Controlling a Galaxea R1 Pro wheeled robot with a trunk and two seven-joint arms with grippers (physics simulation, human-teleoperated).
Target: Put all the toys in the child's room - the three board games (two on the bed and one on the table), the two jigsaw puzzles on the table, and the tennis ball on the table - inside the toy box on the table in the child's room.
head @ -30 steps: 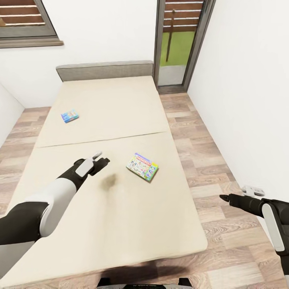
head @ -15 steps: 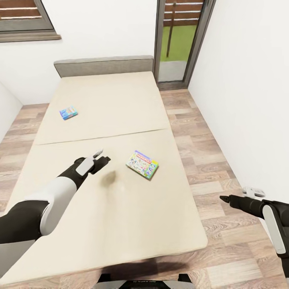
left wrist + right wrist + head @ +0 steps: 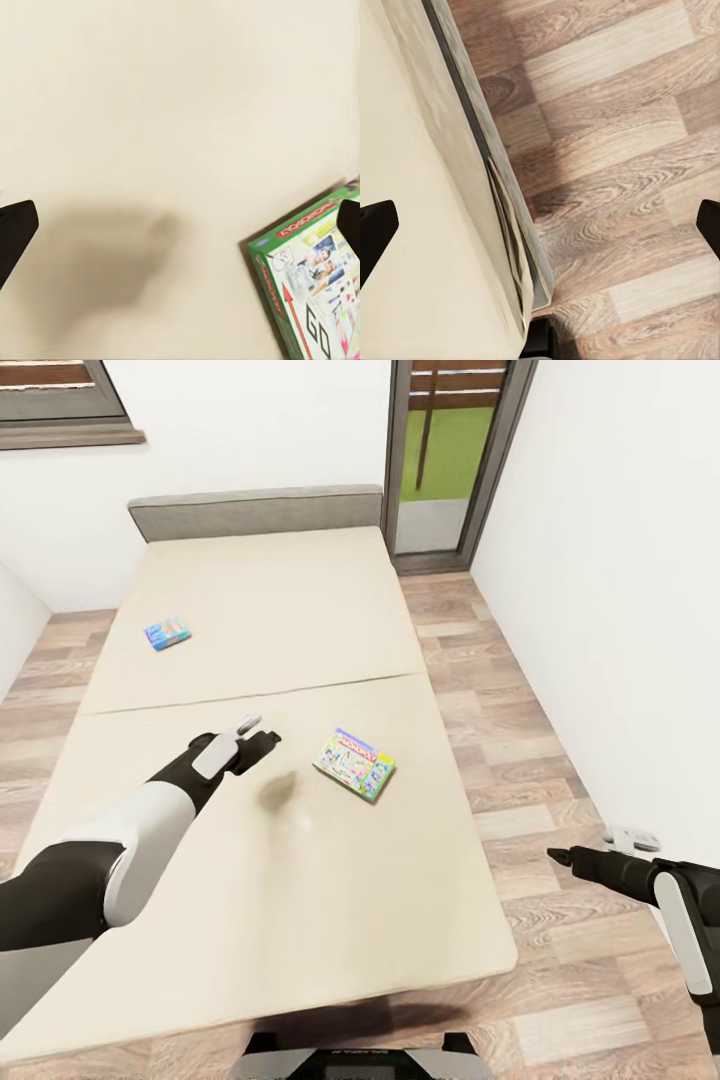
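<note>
Two board games lie on the cream bed [image 3: 300,880]. The green-edged Monopoly box [image 3: 354,764] is near the bed's right side, and the blue box [image 3: 167,632] is far off at the left. My left gripper [image 3: 262,737] hovers open just above the mattress, a short way left of the Monopoly box. The left wrist view has that box [image 3: 315,292] beside one fingertip, with my left gripper [image 3: 180,229] spread wide. My right gripper [image 3: 560,855] hangs open over the floor, right of the bed. The table, toy box, jigsaw puzzles and tennis ball are out of view.
A grey headboard [image 3: 255,512] stands at the bed's far end. Beside it is a glass door [image 3: 440,460]. Wood plank floor [image 3: 520,760] runs between the bed and the white right wall. The right wrist view looks down on the bed's edge [image 3: 502,195].
The whole picture has shifted, so the camera moved. My left gripper has crept slightly closer to the Monopoly box. The right arm looks unmoved.
</note>
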